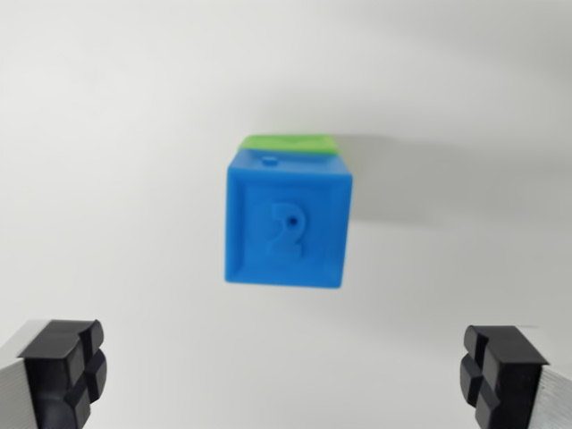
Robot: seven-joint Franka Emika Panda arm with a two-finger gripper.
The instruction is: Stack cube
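Below, my claw [286,380] spread wide and empty, blue cube [286,223] marked 2 sitting atop a green cube [290,142], white worktop [107,161] underneath

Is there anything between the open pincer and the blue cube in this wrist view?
Nothing visible. The pincer is open, its fingers apart at the bottom corners, with only bare white surface up to the blue cube resting on the green cube.

The tool [284,375] has black grooved rubber fingertips [64,368] mounted on silver metal fingers.
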